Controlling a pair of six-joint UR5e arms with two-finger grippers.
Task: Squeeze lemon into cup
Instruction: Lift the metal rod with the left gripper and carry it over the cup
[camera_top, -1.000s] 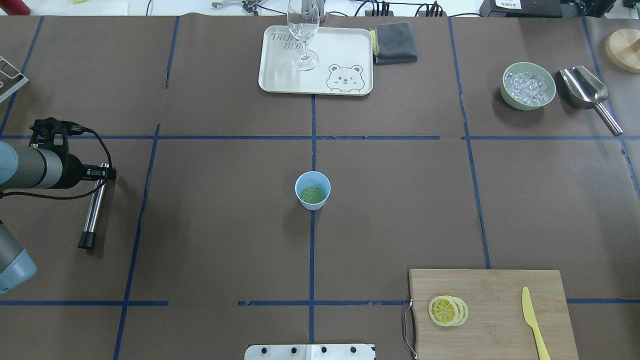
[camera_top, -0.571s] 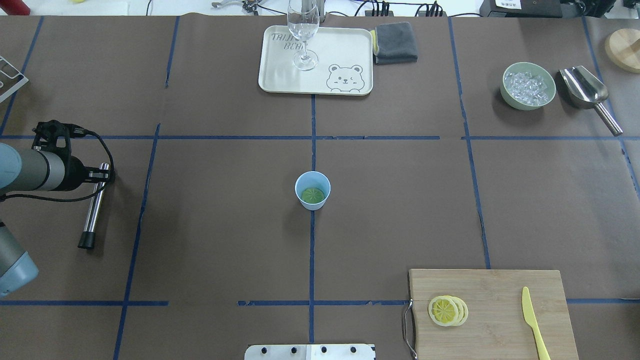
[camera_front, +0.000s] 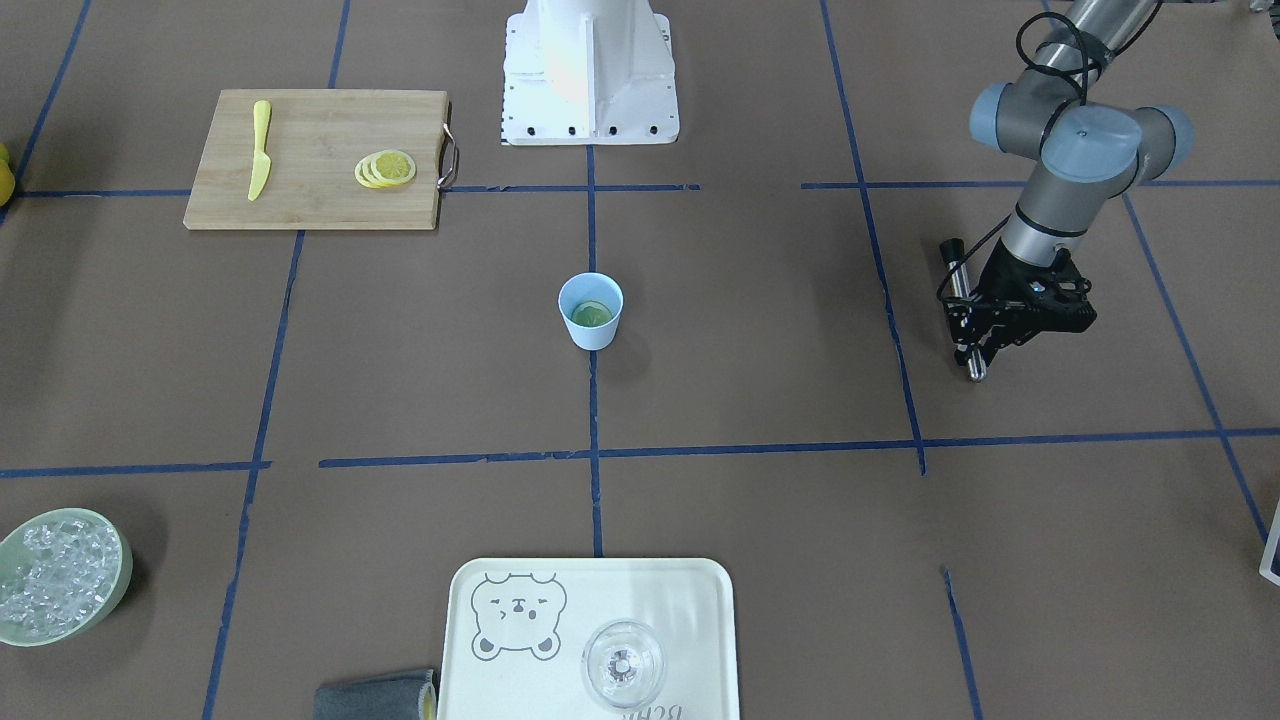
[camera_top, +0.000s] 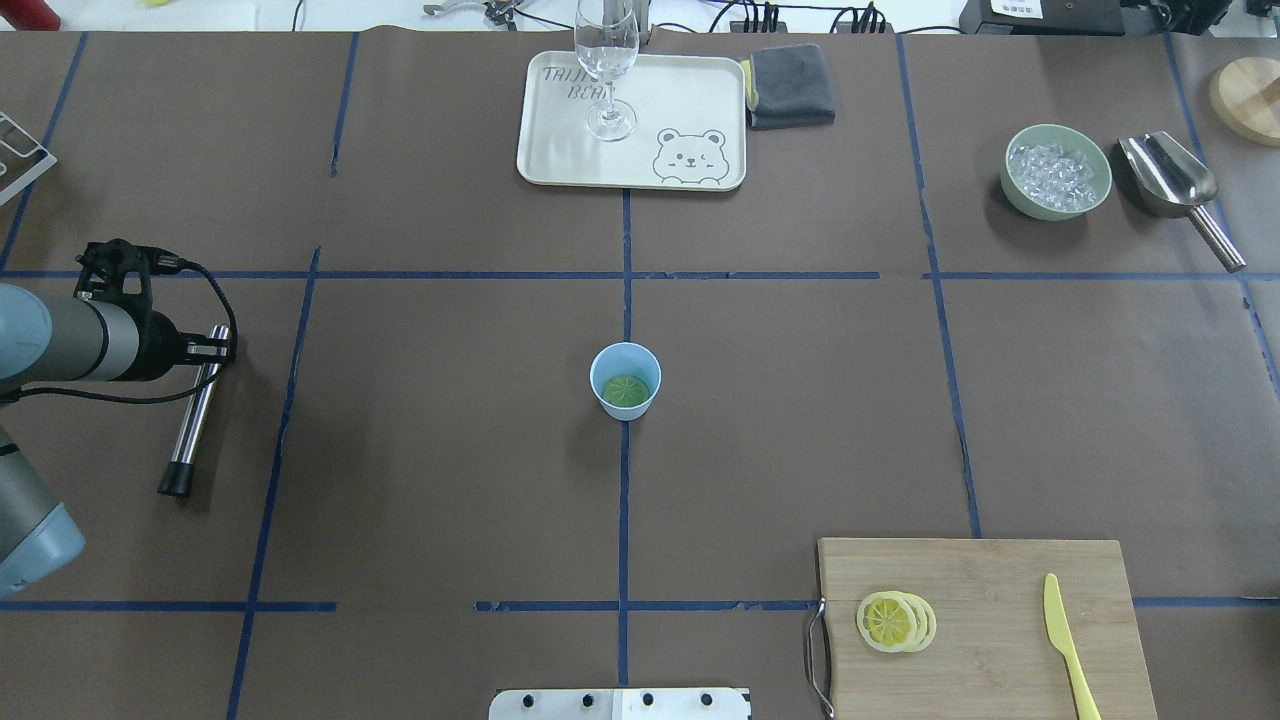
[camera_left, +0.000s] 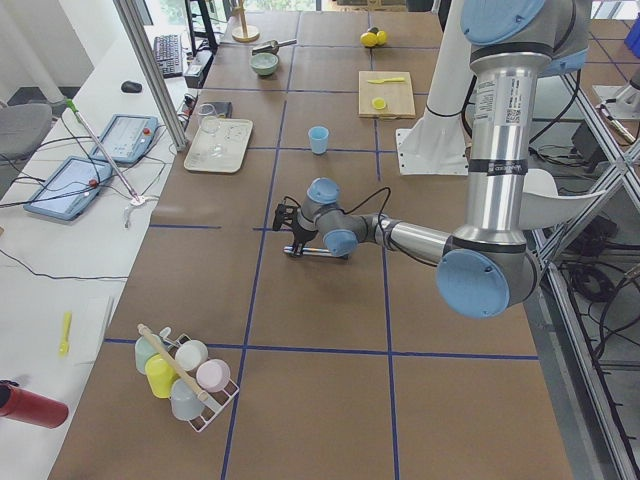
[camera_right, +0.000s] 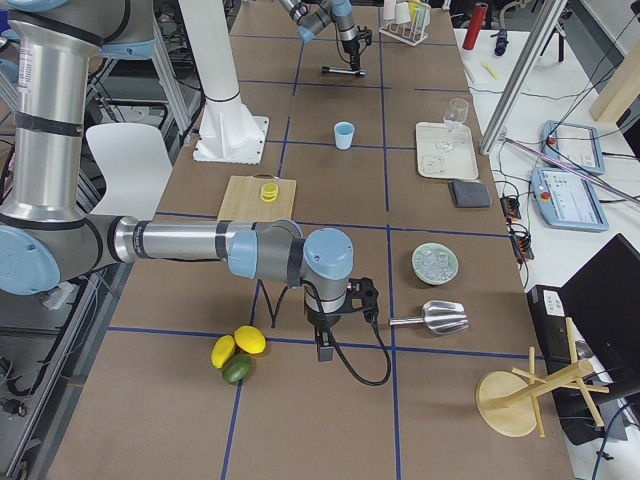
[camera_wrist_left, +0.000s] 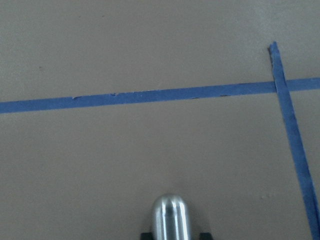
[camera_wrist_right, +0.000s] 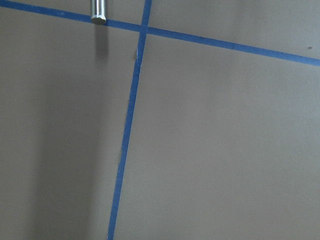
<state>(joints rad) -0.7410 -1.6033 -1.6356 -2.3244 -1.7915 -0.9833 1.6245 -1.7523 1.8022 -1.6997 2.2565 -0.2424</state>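
Observation:
The light-blue cup (camera_top: 625, 380) stands upright at the table's middle, with a greenish-looking round slice (camera_top: 626, 391) lying in its bottom; it also shows in the front view (camera_front: 590, 310). Several lemon slices (camera_top: 895, 621) lie overlapped on the wooden cutting board (camera_top: 1000, 575). My left gripper (camera_top: 208, 350) is far to the cup's left, shut on one end of a steel rod (camera_top: 190, 420) with a black tip, held low and level over the table. My right gripper (camera_right: 325, 348) shows only in the right side view, far from the cup; I cannot tell its state.
A yellow toy knife (camera_top: 1065, 640) lies on the board. At the far edge are a bear tray (camera_top: 690, 100) with a stemmed glass (camera_top: 606, 70), a grey cloth (camera_top: 790, 85), a green bowl of ice (camera_top: 1057, 170) and a metal scoop (camera_top: 1175, 185). Whole citrus fruits (camera_right: 238, 355) lie near the right arm.
My left arm has shifted slightly, and the rod's gripped end has swung a little to the right. The cup and slices have not moved.

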